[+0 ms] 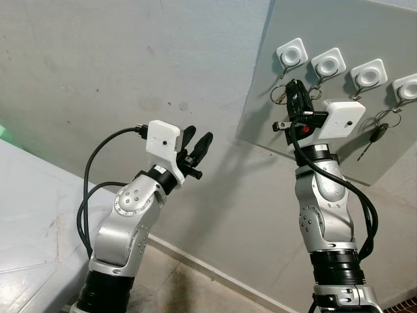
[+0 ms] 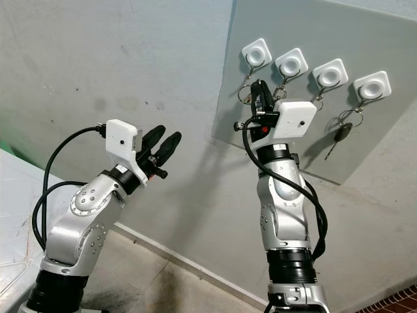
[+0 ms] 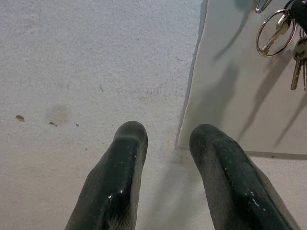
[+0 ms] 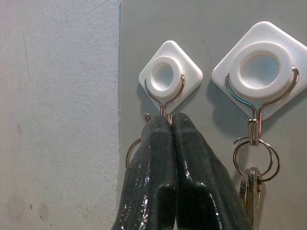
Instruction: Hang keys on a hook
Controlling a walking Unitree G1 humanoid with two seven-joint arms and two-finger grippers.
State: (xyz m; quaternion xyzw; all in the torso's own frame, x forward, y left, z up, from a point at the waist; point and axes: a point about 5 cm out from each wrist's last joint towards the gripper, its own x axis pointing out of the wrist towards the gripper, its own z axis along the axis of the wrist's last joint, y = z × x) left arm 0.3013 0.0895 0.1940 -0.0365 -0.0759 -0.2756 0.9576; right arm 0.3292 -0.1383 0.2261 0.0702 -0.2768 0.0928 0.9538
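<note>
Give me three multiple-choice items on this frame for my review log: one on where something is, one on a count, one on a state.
1. Where is the right gripper?
A. Down by the floor
B. At the leftmost hook on the grey board
C. At the rightmost hook

2. How many white hooks are on the board?
A. Two
B. Four
C. Six

3. How do the left gripper's fingers stand?
A. Apart, holding nothing
C. Shut on a key ring
B. Shut on a cable

Answers:
1. B: the right wrist view shows its fingertips just under that hook's wire loop, with a key ring partly showing beside them.
2. B: the head views show four in a row.
3. A: the left wrist view shows a gap between the two fingers, with bare wall beyond.
</note>
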